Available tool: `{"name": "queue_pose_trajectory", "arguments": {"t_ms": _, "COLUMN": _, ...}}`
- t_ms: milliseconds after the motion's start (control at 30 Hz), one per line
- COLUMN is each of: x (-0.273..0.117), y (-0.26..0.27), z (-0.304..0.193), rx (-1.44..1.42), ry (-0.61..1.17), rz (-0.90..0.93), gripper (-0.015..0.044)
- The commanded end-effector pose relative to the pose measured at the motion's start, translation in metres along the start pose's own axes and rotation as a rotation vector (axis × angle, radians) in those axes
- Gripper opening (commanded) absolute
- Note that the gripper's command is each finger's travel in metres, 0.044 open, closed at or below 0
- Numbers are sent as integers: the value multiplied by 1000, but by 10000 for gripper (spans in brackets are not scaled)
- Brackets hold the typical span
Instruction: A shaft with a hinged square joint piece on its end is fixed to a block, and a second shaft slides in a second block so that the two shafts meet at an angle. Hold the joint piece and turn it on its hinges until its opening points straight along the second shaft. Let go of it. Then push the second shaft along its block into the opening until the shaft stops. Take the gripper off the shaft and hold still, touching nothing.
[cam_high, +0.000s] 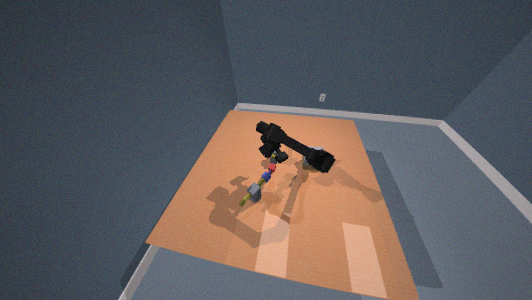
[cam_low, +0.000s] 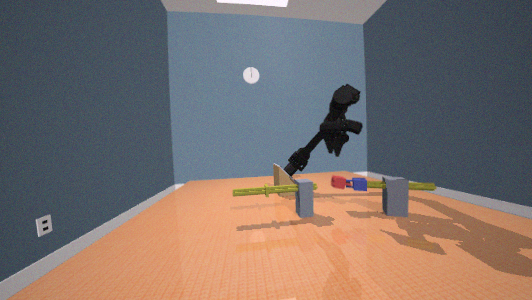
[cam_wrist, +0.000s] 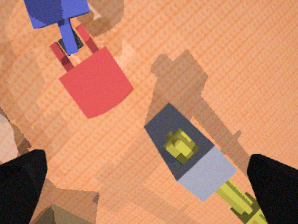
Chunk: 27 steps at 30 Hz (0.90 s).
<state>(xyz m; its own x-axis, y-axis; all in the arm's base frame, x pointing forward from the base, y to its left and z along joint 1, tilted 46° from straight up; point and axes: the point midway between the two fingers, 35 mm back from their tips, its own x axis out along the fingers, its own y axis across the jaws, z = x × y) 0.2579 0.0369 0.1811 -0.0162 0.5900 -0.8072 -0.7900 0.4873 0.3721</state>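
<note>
The red joint piece (cam_high: 272, 167) (cam_low: 338, 182) (cam_wrist: 97, 84) hangs by its hinge on the blue fork (cam_high: 266, 177) (cam_low: 359, 184) (cam_wrist: 57, 10) of the yellow first shaft (cam_high: 243, 202) (cam_low: 422, 186), held in a grey block (cam_high: 255, 192) (cam_low: 395, 196). The second shaft (cam_low: 250, 191) (cam_wrist: 237, 197) runs through the other block (cam_low: 304, 199) (cam_wrist: 207, 172); its end pokes out, apart from the red piece. In the wrist view the red piece points somewhat steeper than the second shaft; its opening is hidden. My gripper (cam_high: 275, 154) (cam_low: 334, 151) (cam_wrist: 150, 163) is open and empty above them.
A tan wedge-like plate (cam_low: 282, 181) stands behind the second block in the exterior view. The arm's base (cam_high: 320, 159) is to the right in the top view. A small collar (cam_low: 266, 190) sits on the second shaft. Arm shadows cross the table (cam_high: 200, 170).
</note>
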Motion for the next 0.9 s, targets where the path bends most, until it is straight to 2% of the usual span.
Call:
{"name": "queue_pose_trajectory", "arguments": {"t_ms": 0, "x": -22, "y": 0, "z": -3, "rx": 130, "ry": -30, "rz": -21, "gripper": 440}}
{"name": "queue_pose_trajectory", "arguments": {"t_ms": 267, "x": -20, "y": -4, "z": -8, "rx": 134, "ry": -23, "rz": -6, "gripper": 440}}
{"name": "queue_pose_trajectory", "arguments": {"t_ms": 500, "x": 15, "y": -35, "z": -57, "rx": 112, "ry": 16, "rz": 167, "gripper": 440}}
{"name": "queue_pose_trajectory", "arguments": {"t_ms": 700, "x": 16, "y": -36, "z": -58, "rx": 116, "ry": 16, "rz": 171, "gripper": 440}}
{"name": "queue_pose_trajectory", "arguments": {"t_ms": 867, "x": 17, "y": -36, "z": -58, "rx": 235, "ry": 33, "rz": 167, "gripper": 440}}
